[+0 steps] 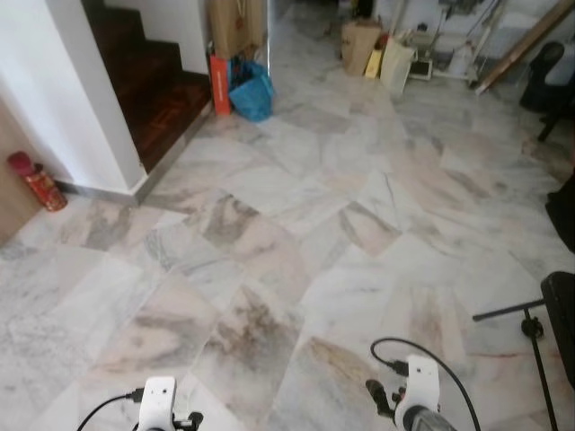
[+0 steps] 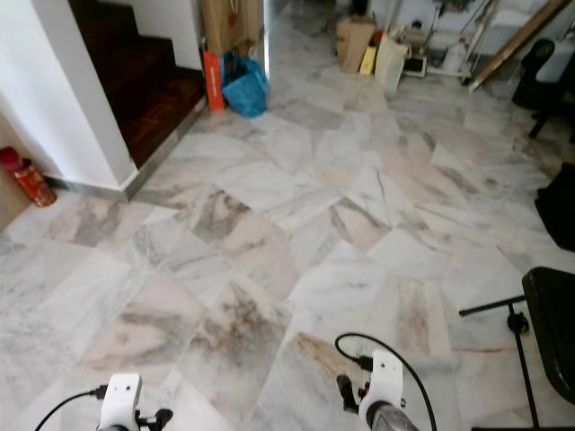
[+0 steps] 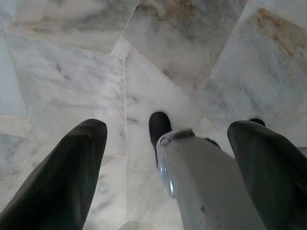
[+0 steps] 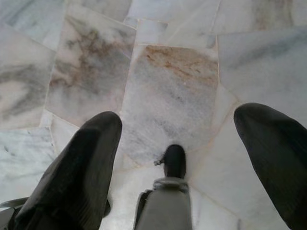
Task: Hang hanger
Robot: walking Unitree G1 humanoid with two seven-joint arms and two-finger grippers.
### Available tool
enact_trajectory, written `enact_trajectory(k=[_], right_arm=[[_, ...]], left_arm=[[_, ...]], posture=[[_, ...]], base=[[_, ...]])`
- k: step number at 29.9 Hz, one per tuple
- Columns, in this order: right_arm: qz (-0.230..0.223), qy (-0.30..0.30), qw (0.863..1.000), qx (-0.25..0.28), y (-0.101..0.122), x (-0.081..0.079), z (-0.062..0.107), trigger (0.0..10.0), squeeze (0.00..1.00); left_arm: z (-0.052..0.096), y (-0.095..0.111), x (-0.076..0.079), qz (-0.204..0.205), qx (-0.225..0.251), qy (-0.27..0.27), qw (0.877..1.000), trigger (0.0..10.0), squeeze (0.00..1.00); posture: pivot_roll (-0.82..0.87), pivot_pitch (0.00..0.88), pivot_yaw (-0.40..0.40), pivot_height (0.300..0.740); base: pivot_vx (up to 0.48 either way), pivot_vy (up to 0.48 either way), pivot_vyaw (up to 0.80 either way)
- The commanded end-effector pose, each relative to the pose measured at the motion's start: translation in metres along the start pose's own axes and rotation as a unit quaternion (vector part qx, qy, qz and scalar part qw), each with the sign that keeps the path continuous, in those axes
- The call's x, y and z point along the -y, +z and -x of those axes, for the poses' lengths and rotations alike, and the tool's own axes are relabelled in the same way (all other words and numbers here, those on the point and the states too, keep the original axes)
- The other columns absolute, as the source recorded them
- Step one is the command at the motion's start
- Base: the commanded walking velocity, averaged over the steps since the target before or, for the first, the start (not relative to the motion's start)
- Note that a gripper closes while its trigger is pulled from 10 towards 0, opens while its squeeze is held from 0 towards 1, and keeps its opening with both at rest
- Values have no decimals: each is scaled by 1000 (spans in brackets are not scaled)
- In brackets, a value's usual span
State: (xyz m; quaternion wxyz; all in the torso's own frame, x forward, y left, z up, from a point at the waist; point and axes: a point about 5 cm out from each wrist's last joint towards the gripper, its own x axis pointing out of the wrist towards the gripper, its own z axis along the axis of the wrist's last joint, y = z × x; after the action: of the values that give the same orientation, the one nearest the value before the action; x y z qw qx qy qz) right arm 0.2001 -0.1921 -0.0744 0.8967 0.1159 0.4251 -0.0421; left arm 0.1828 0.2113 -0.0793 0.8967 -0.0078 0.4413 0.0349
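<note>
My left arm (image 1: 157, 404) and right arm (image 1: 418, 395) hang low at the bottom edge of the head views, over a marble floor (image 1: 296, 233). In the left wrist view my left gripper (image 3: 168, 127) is open, its two black fingers (image 3: 72, 167) wide apart with nothing between them. In the right wrist view my right gripper (image 4: 180, 117) is likewise open and holds nothing. Below each gripper I see my own silver leg (image 3: 206, 187) and black foot (image 4: 174, 160) on the tiles.
A dark wooden staircase (image 1: 153, 90) rises at the far left behind a white wall corner (image 1: 81, 108). A red canister (image 1: 36, 184) stands by the wall. A blue bag (image 1: 252, 90), cardboard boxes (image 1: 359, 45) and clutter lie far ahead. A black stand (image 1: 530, 328) is close on my right.
</note>
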Motion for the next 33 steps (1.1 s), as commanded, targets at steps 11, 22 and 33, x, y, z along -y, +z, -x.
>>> enact_trajectory(k=[11,22,33], right_arm=[[3,-6,1000,-5,-1,3,1,10000,0],[2,-8,1000,-3,0,4,1,10000,0],[3,-11,1000,-7,-1,6,1,10000,0]], left_arm=[[0,-3,1,13,-6,3,1000,10000,0],[0,-2,2,17,-4,2,1000,10000,0],[0,-2,5,20,-2,0,1000,10000,0]], posture=[[20,0,-37,740],[22,7,-37,740],[22,8,-45,740]], base=[[-263,0,0],[-266,0,0],[-296,0,0]])
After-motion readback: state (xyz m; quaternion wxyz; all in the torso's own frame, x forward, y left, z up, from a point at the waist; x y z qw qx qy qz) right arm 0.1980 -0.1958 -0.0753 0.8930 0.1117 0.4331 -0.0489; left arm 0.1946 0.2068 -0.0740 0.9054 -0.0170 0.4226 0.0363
